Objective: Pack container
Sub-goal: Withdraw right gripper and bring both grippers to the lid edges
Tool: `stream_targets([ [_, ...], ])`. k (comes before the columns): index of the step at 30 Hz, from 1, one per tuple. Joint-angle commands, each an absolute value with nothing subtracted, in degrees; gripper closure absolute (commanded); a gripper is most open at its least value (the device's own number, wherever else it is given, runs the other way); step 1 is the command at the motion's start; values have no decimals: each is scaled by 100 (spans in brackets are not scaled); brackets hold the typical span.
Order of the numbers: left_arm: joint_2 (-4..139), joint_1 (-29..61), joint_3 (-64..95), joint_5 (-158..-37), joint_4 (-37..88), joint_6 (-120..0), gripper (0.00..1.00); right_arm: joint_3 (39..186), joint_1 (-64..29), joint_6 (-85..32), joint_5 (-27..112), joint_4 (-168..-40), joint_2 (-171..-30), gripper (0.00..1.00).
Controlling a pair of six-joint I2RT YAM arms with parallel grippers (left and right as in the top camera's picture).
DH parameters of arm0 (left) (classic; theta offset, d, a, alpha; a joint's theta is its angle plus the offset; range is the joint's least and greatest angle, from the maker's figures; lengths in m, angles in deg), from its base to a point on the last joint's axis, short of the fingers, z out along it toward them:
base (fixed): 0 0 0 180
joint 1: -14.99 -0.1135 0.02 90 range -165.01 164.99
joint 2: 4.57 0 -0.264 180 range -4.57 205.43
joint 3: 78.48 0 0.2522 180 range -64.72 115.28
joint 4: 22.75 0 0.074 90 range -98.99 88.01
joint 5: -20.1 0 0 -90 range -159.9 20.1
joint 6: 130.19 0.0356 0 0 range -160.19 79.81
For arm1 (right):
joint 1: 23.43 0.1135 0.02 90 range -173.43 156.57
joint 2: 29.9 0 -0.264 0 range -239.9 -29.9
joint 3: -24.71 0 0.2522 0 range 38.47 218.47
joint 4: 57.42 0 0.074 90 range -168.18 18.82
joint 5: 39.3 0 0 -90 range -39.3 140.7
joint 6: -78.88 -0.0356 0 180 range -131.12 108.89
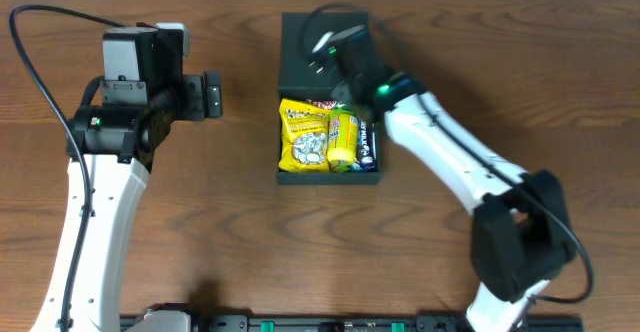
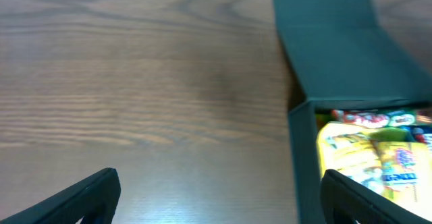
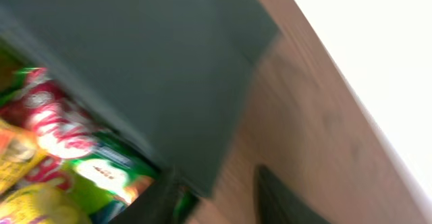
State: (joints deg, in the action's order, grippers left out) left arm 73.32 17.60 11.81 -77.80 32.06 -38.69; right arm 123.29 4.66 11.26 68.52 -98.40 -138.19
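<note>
The brown wood-grain tabletop (image 1: 500, 62) fills the overhead view. Two white arms with black joints reach over it. The left arm (image 1: 100, 202) stands on the left side of the tabletop. The right arm (image 1: 450, 157) stretches from the near right corner toward the middle.

The container (image 1: 281, 152) sits in the middle of the tabletop, a dark green square box. Its lid (image 1: 300, 52) is open and folded back on the far side, away from the robot. The box is full of snack packets. A large yellow packet (image 1: 305, 137) lies on the left side, a yellow-green one (image 1: 343, 137) just beside it, and a blue one (image 1: 368, 147) against the right wall. The right wrist view, which is blurred, also shows a red packet (image 3: 57, 126) and a green packet (image 3: 108, 173) at the hinge end.

The right tool (image 1: 325, 50) hovers over the open lid. Its fingers (image 3: 283, 200) stand apart with bare wood between them, so it is open and holds nothing. The lid's edge lies just beside one finger; I cannot tell whether they touch.

The left tool (image 1: 213, 94) points toward the container from the left, apart from it. Its fingers (image 2: 94, 190) are spread wide, and it holds nothing.
</note>
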Motion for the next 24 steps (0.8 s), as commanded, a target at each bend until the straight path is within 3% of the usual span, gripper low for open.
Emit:
stream_targets([
  [1,7411,1725,1192,-8495,3099,-3817,24,12405,-196,-516,6297,-10089,-13546,81],
  [2,7485,1727,1192,-8672,3040,-3756,44,12396,-417,-710,5775,-10231,-13570,87],
  [3,7588,1725,1190,-8821,2946,-3743,74,12394,-596,-804,5318,-10323,-13600,93],
  [4,7699,1725,1190,-8904,2852,-3747,94,12394,-758,-877,4933,-10382,-13635,98],
  [11,8908,1747,1190,-10082,1523,-4418,94,12392,-1647,-1281,3073,-10284,-14070,98],
  [16,9937,1767,1190,-10154,758,-5727,94,12392,-1857,-1287,1801,-10032,-14636,98],
  [24,11336,1819,1297,-10451,-328,-7395,94,12392,-1855,-1886,1137,-9464,-15266,99],
])
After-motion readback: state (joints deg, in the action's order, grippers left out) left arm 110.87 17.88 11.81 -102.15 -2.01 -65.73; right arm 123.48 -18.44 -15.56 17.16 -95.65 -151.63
